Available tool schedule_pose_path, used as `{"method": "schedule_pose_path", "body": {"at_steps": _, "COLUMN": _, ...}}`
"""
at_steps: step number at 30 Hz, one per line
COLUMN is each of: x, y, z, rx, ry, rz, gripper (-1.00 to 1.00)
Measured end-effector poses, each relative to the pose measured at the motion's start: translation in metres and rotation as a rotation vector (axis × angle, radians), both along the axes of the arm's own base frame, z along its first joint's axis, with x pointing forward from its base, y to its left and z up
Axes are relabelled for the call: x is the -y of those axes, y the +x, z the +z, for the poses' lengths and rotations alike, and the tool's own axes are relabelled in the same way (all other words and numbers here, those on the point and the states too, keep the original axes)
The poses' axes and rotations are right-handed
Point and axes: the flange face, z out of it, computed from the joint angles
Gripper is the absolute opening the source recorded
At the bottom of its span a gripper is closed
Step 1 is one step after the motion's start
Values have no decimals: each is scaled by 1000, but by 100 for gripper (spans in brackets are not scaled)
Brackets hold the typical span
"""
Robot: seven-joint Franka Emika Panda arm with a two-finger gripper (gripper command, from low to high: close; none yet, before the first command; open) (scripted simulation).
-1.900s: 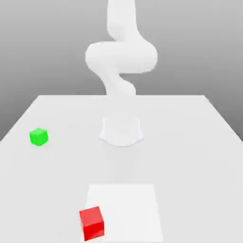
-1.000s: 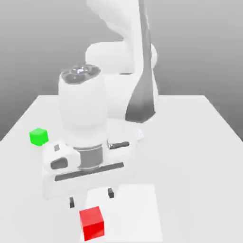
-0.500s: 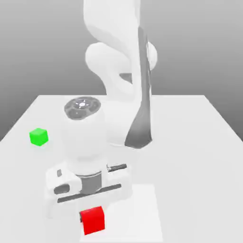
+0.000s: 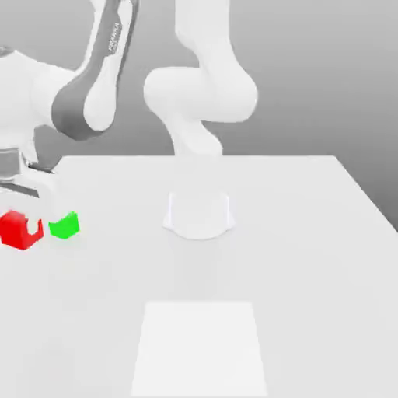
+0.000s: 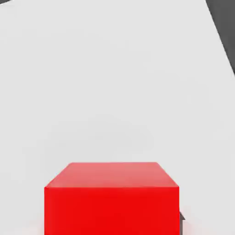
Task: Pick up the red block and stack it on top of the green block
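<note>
The red block (image 4: 19,232) is a small plain cube clamped in my gripper (image 4: 21,227), which is shut on it at the exterior view's far left. In the hand view the red block (image 5: 111,197) sits close up, with white table surface beyond it. The green block (image 4: 64,225) rests on the table just to the exterior view's right of the red block, apart from it. My white arm reaches over from the base to the left edge.
The arm's round base (image 4: 199,214) stands at the table's (image 4: 311,249) middle back. A brighter white square patch (image 4: 200,350) lies on the table near the front edge. The table's left edge is close to the held block.
The gripper came down onto the red block at the table's front, shut on it, and carried it to the exterior view's far left beside the green block. The green block stayed put.
</note>
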Motion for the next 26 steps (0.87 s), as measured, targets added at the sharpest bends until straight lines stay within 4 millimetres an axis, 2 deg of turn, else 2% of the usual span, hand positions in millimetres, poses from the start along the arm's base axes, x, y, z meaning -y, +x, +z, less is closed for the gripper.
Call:
{"method": "schedule_pose_path", "body": {"at_steps": 2, "x": 12, "y": -41, "z": -2, "rx": 5, "ry": 5, "rz": -118, "gripper": -100}}
{"method": "schedule_pose_path", "body": {"at_steps": 5, "x": 19, "y": -101, "z": -8, "rx": 15, "ry": 17, "rz": -293, "gripper": -100}}
{"method": "schedule_pose_path", "body": {"at_steps": 10, "x": 8, "y": -185, "z": -28, "rx": 45, "ry": 45, "rz": -564, "gripper": -100}}
{"method": "schedule_pose_path", "body": {"at_steps": 13, "x": 6, "y": -196, "z": -41, "rx": 55, "ry": 49, "rz": -609, "gripper": -100}}
{"method": "schedule_pose_path", "body": {"at_steps": 24, "x": 5, "y": -195, "z": -94, "rx": 55, "ry": 51, "rz": -608, "gripper": -100}}
{"method": "schedule_pose_path", "body": {"at_steps": 25, "x": 4, "y": -195, "z": -98, "rx": 53, "ry": 51, "rz": -606, "gripper": 100}}
{"method": "schedule_pose_path", "body": {"at_steps": 26, "x": 4, "y": -195, "z": -98, "rx": 53, "ry": 51, "rz": -608, "gripper": 100}}
